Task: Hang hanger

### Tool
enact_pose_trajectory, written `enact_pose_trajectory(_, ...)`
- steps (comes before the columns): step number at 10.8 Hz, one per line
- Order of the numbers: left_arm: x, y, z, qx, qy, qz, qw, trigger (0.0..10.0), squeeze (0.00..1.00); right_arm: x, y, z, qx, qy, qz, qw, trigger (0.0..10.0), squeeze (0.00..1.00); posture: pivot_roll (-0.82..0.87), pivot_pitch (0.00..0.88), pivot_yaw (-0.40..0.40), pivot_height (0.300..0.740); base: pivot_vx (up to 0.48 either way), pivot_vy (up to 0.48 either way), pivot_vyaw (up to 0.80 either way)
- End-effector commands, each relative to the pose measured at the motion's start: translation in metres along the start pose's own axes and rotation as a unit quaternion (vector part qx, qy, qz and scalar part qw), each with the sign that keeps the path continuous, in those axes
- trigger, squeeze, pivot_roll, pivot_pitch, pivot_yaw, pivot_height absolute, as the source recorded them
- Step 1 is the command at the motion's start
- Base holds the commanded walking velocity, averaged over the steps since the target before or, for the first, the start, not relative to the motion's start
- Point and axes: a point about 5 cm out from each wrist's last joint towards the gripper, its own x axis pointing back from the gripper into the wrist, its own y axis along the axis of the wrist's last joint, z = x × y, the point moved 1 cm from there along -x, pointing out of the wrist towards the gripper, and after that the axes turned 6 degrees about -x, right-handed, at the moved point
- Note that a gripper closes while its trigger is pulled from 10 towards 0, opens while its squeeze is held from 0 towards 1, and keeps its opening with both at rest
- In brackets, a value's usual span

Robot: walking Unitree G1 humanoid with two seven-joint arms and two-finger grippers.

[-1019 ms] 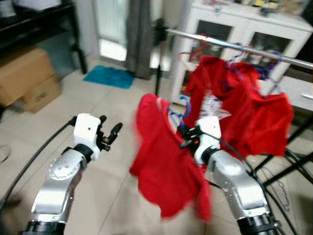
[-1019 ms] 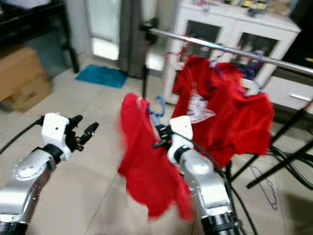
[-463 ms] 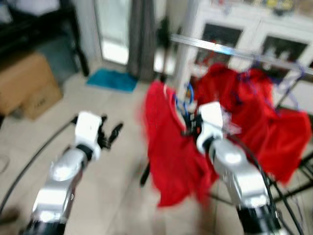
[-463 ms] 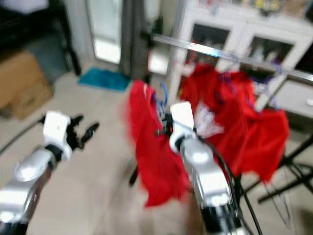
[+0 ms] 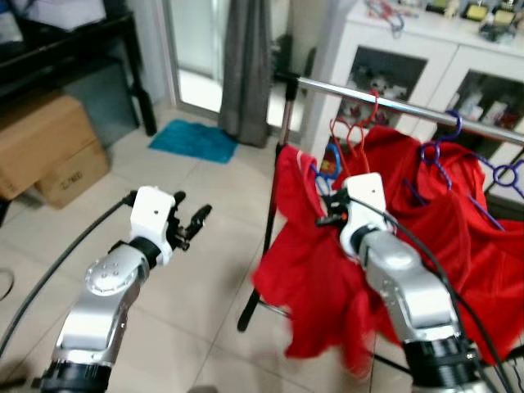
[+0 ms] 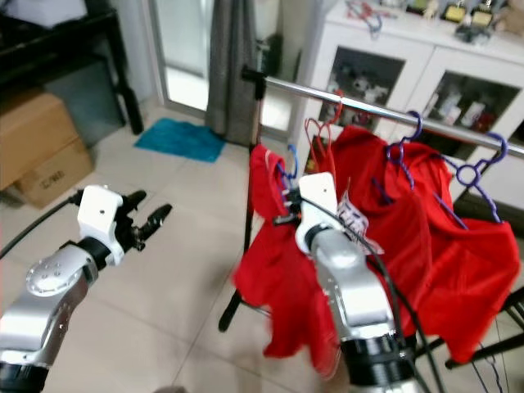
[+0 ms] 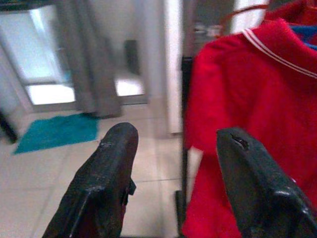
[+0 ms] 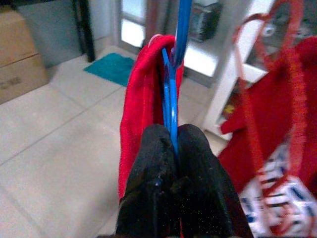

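My right gripper point(image 5: 326, 211) is shut on a blue hanger point(image 8: 171, 94) that carries a red shirt point(image 5: 307, 262). The hanger's hook point(image 5: 332, 160) sits just below the silver rail point(image 5: 385, 102) of the clothes rack, near its left end. Red hangers point(image 5: 354, 131) hook over the rail right beside it, and purple hangers point(image 5: 446, 135) with more red clothes point(image 5: 458, 237) hang further right. My left gripper point(image 5: 190, 227) is open and holds nothing, out to the left of the rack at about waist height. In the left wrist view its two black fingers point(image 7: 106, 168) frame the rack's post and the shirt.
A white cabinet point(image 5: 409, 57) with glass doors stands behind the rack. A grey curtain point(image 5: 246, 65) and a teal mat point(image 5: 195, 139) lie at the back, cardboard boxes point(image 5: 45, 147) and a dark shelf at the left. The rack's black legs point(image 5: 250, 307) spread over the tiled floor.
My right gripper has carried the blue hanger and red shirt up and toward the rail. The view has also moved closer to the rack. The left gripper has stayed open.
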Motion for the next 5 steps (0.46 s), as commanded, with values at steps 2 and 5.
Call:
enact_pose_trajectory(2, -0.001, 0.007, -0.013, 0.003, -0.049, -0.020, 0.999, 10.0, 0.00, 0.003, 0.013, -0.010, 0.003, -0.023, -0.022, 0.999, 10.0, 0.00, 0.08, 0.000, -0.046, 0.740, 0.000, 0.000, 0.00)
enact_pose_trajectory(5, 0.004, 0.008, -0.012, -0.007, -0.080, -0.019, 0.997, 10.0, 0.00, -0.006, 0.023, -0.006, 0.020, -0.025, -0.027, 0.999, 10.0, 0.00, 0.07, 0.000, -0.044, 0.740, 0.000, 0.000, 0.00)
